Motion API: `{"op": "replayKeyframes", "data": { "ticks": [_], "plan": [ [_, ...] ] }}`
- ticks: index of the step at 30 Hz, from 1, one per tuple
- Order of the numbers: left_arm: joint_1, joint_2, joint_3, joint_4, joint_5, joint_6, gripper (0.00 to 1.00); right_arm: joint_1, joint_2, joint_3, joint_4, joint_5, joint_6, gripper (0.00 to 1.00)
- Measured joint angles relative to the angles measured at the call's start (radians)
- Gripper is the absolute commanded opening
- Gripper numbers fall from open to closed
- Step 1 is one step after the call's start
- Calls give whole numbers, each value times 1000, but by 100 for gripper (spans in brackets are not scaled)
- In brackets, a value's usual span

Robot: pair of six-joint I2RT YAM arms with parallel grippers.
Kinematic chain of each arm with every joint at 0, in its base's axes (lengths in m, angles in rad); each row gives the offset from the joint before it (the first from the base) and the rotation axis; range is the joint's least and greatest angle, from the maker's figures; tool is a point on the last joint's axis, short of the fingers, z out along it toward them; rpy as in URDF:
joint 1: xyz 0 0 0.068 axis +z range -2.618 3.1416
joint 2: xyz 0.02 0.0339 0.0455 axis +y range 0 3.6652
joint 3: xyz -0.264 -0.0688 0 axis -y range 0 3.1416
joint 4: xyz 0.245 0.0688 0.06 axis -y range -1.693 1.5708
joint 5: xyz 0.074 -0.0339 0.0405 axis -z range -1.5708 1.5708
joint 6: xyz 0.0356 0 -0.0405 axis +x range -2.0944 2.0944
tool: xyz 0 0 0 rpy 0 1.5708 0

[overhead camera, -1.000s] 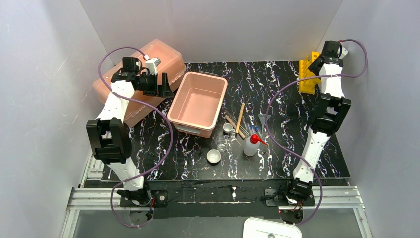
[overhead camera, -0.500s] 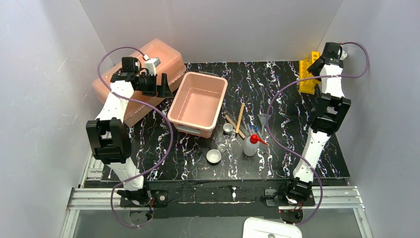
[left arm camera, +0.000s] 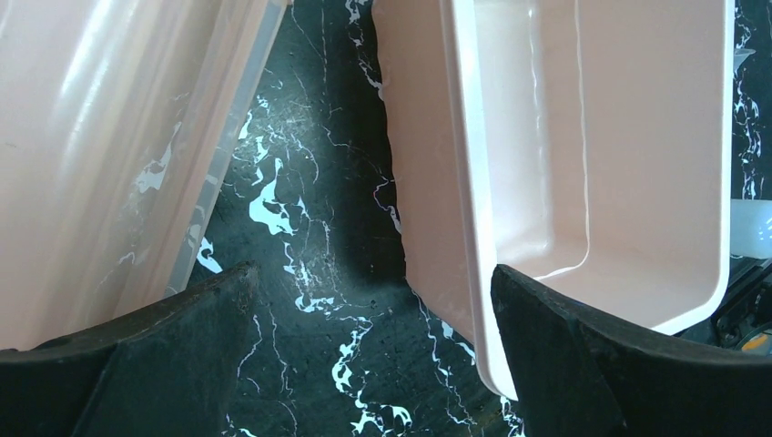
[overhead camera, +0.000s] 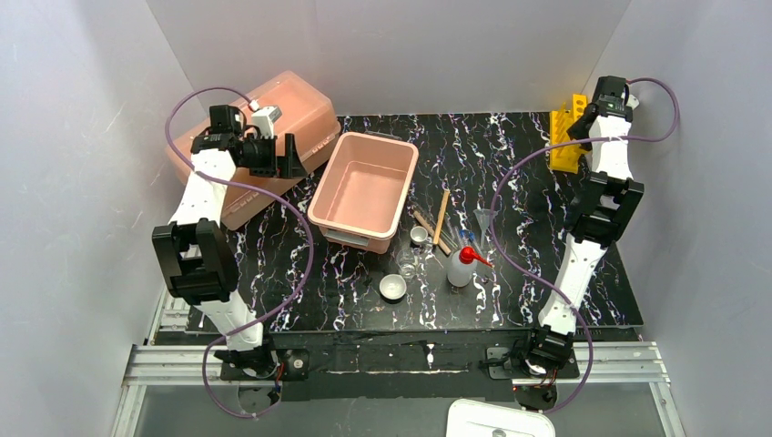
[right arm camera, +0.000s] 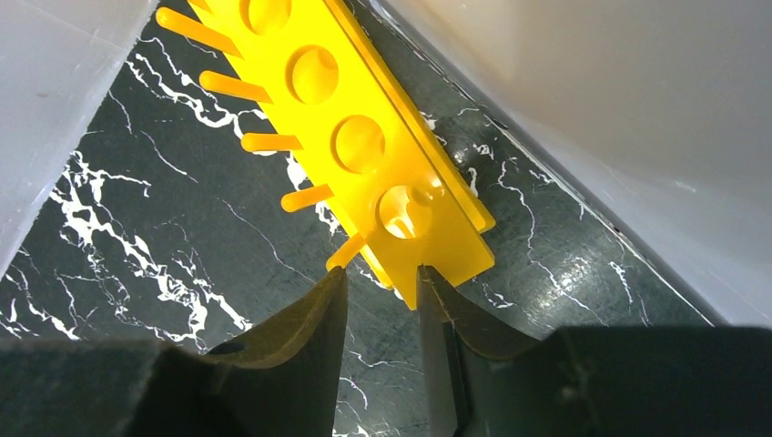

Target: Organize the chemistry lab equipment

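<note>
The yellow holed rack [overhead camera: 566, 137] lies at the far right back corner. My right gripper [right arm camera: 383, 270] is at its near end [right arm camera: 364, 155]. The fingers are narrowly apart, with the rack's corner between the tips: the left tip meets a peg and the right tip lies against the plate edge. My left gripper [left arm camera: 371, 273] is wide open and empty over the bare gap between the pink tub and the lidded box. On the middle table lie the squeeze bottle [overhead camera: 462, 266], clear funnel [overhead camera: 485, 218], white dish [overhead camera: 393, 288], tiny beakers [overhead camera: 419, 235], wooden sticks [overhead camera: 441, 215] and thin tubes [overhead camera: 425, 223].
The pink rectangular tub [overhead camera: 328, 196] stands back centre and also shows in the left wrist view [left arm camera: 473, 182]. The large pink lidded box [overhead camera: 309, 105] sits at back left. Grey walls close in on the left, back and right. A white object [overhead camera: 499, 421] lies below the table's front edge.
My left arm has swung a little left and back, toward the lidded box. My right wrist has barely moved over the rack. The rack and the other items have not moved.
</note>
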Motion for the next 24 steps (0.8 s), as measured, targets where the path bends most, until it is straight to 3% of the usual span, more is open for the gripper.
{"op": "replayKeyframes", "data": {
  "ticks": [11,14,17,24],
  "plan": [
    [25,-3,0,0,20,-14,99,-5,13,40,-63,5,-3,56],
    [27,-3,0,1,28,-18,99,-9,13,32,-64,3,-5,69],
    [29,-3,0,1,36,-22,99,-13,-22,-57,-52,12,-7,75],
    [32,-3,0,2,44,-29,99,-33,-77,-195,-27,-22,-4,74]
  ]
}}
